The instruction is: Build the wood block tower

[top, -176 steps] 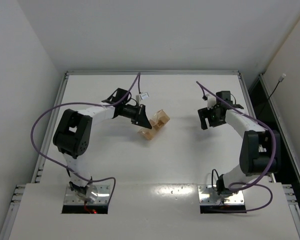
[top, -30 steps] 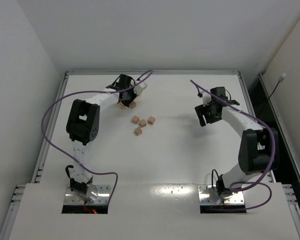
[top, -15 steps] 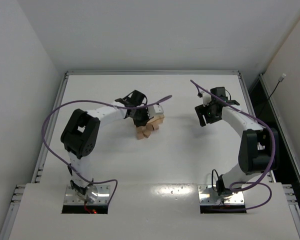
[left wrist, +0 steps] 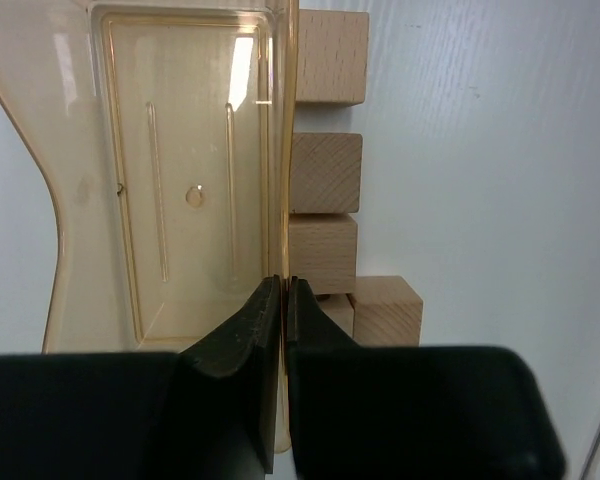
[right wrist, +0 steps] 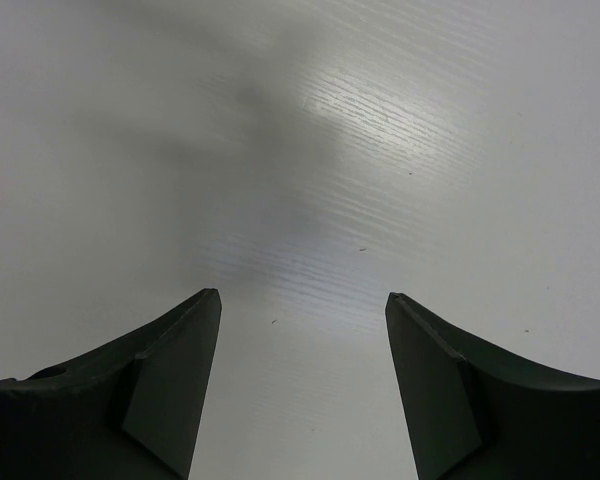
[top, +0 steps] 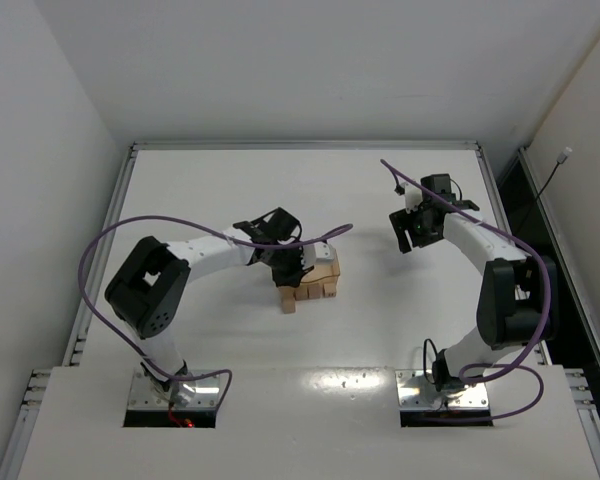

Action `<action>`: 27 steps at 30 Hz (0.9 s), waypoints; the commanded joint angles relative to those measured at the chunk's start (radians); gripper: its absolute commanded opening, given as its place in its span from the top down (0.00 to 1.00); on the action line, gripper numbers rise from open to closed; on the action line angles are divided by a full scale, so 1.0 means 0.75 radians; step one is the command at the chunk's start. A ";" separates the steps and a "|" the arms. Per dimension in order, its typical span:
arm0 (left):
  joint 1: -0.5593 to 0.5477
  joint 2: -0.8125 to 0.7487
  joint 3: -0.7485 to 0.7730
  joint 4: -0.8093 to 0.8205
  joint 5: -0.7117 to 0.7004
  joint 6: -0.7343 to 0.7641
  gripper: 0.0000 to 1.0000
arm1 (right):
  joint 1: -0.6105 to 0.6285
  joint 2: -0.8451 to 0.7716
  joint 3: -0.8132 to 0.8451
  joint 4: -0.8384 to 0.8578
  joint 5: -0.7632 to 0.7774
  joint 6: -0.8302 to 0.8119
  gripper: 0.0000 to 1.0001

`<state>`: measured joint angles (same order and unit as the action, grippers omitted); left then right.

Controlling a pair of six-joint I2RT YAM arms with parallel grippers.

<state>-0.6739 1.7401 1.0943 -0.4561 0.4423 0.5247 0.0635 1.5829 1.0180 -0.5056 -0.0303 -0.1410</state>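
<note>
My left gripper (left wrist: 283, 285) is shut on the side wall of a translucent tan box (left wrist: 170, 180), which lies flat on the white table. Several small wood blocks lie in a row against the outside of that wall: one at the top (left wrist: 330, 45), one below it (left wrist: 325, 172), another (left wrist: 323, 252), and one offset to the right (left wrist: 385, 310). From above, the left gripper (top: 296, 266) covers part of the box (top: 326, 272), and a block (top: 288, 302) pokes out on the near side. No tower shows in any view. My right gripper (top: 408, 240) hangs open over bare table (right wrist: 302, 295).
The white table (top: 380, 330) has a raised metal rim along its left, far and right sides. A purple cable (top: 325, 236) loops from the left arm over the box area. The right arm's cable (top: 395, 180) arcs at the far right.
My left gripper has carried the box from the far left toward the table's middle and nearer edge. The loose blocks now sit lined up against the box. The right arm has stayed put.
</note>
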 commanded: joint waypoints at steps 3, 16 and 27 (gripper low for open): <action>-0.030 0.003 -0.035 -0.163 0.089 -0.033 1.00 | 0.009 -0.024 0.007 0.032 -0.021 0.016 0.36; -0.089 -0.021 -0.060 -0.208 0.091 -0.033 1.00 | 0.009 -0.024 0.007 0.032 -0.021 0.016 0.36; 0.183 0.063 0.169 0.152 -0.050 -0.652 1.00 | 0.009 -0.024 0.007 0.044 -0.021 0.016 0.36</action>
<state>-0.5865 1.7596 1.1641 -0.4286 0.4492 0.2302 0.0635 1.5829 1.0180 -0.5022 -0.0307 -0.1394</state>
